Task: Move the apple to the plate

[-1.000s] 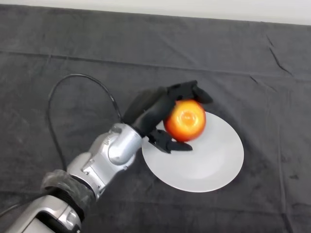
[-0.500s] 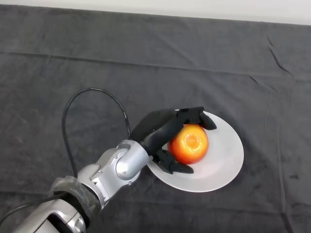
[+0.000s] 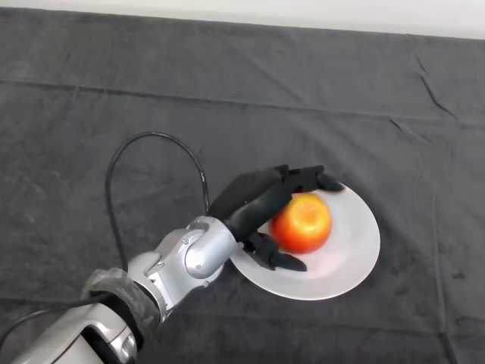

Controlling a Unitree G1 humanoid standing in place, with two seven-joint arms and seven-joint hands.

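Item: apple [image 3: 303, 223], red-orange, resting on the white plate [image 3: 356, 250], left of its centre. Left hand [image 3: 254, 199]: fingers [image 3: 307, 180] arch over the apple's far side, thumb below its near side, loosely cupped around it, apparently steadying it for release. Support: dark-clothed tabletop [image 3: 227, 98]. Delivery judged nearly complete.

1. Desk [image 3: 114, 98]: covered across its whole visible surface by a dark grey cloth [image 3: 318, 83], faintly creased in long horizontal folds.
2. Pale strip [image 3: 303, 14]: runs along the top edge, beyond the cloth.
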